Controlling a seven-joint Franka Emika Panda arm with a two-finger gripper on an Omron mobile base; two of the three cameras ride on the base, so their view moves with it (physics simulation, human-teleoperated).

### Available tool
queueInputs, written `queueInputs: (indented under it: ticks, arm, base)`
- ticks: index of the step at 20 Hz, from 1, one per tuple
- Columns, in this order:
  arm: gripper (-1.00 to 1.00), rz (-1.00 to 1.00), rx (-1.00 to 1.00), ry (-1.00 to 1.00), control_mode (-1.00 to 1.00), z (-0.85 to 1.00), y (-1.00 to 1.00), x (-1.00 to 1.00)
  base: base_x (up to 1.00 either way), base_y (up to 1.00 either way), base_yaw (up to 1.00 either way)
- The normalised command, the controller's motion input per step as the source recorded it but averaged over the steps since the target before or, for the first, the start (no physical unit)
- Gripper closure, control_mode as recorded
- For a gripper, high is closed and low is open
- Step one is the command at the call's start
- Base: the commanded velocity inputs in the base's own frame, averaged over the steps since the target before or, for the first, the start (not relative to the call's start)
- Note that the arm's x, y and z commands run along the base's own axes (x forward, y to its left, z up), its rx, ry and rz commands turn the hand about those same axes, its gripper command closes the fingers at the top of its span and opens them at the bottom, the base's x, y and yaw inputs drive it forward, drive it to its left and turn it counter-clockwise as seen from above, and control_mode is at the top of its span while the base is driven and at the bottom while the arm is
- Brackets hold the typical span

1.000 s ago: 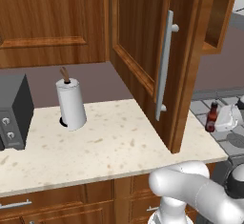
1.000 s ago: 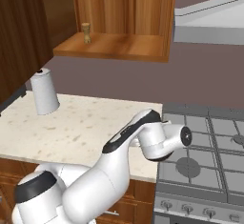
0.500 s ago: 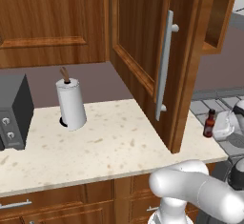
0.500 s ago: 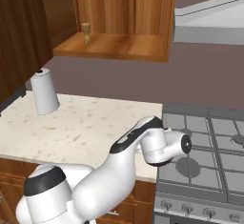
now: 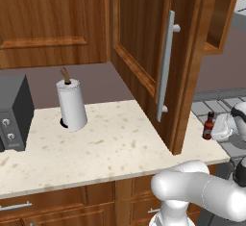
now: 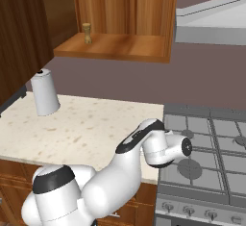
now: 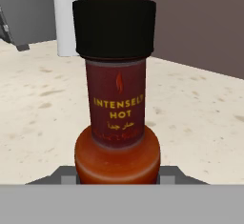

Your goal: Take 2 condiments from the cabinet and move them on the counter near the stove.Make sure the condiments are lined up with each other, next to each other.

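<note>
while our end effector [image 5: 217,129] holds the hot sauce bottle [image 5: 208,125] near the stove [image 6: 211,143], the shaker [image 6: 87,33] stands in the cabinet [image 6: 115,47].

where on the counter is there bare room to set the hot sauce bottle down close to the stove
The counter is bare across the wide stretch between the paper towel roll and the stove, including the strip along the stove's edge. The far left is crowded by the roll and the toaster. The hot sauce bottle hangs just past the open cabinet door.
</note>
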Motion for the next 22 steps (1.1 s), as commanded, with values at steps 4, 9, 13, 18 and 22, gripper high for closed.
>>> queueInputs:
  ticks: [4,9,13,18,22]
  arm:
    - [1.0,0.0,0.0,0.0,-1.0,-0.06,-0.04,0.22]
    - [1.0,0.0,0.0,0.0,-1.0,-0.21,-0.02,0.19]
    - [1.0,0.01,0.0,0.0,-1.0,-0.28,-0.06,0.18]
    - [1.0,0.02,0.0,0.0,-1.0,-0.19,-0.1,0.11]
    - [1.0,0.02,0.0,0.0,-1.0,-0.19,-0.1,0.04]
  base:
    - [0.0,0.0,0.0]
    - [0.0,0.0,0.0]
    - [0.0,0.0,0.0]
    - [0.0,0.0,0.0]
    - [0.0,0.0,0.0]
